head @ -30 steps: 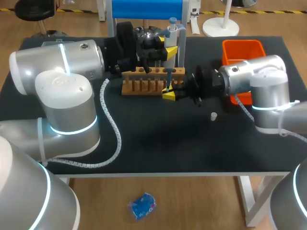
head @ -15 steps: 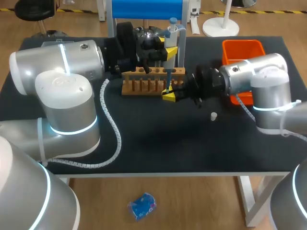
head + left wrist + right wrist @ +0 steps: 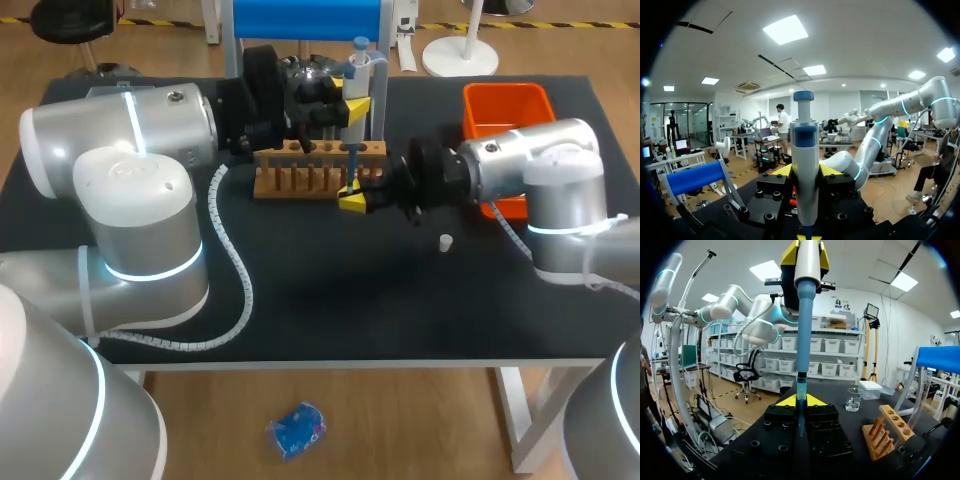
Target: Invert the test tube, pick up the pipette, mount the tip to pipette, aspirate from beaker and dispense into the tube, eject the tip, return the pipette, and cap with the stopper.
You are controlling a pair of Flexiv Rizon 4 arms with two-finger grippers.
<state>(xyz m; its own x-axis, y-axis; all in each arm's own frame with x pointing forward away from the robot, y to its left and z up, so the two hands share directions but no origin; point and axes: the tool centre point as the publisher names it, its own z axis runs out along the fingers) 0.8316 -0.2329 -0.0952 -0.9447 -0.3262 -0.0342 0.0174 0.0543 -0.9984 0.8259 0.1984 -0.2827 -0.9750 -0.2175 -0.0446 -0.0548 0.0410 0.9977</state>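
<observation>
My left gripper (image 3: 353, 104) is shut on the white pipette (image 3: 357, 68), which it holds upright above the wooden rack (image 3: 318, 168). The pipette's blue plunger top shows in the left wrist view, with its body (image 3: 805, 165) clamped between the fingers. Its long blue shaft (image 3: 804, 325) points straight down into the mouth of a small pipette tip. My right gripper (image 3: 800, 401) is shut on that tip and holds it upright just in front of the rack (image 3: 887, 432). In the head view the right gripper (image 3: 352, 197) sits directly under the pipette. The white stopper (image 3: 446, 241) lies on the mat to the right.
An orange bin (image 3: 505, 105) stands at the back right, partly behind my right arm. A glass beaker (image 3: 853, 400) and a white box (image 3: 870, 387) sit beyond the rack. The black mat (image 3: 330, 290) lies bare in front.
</observation>
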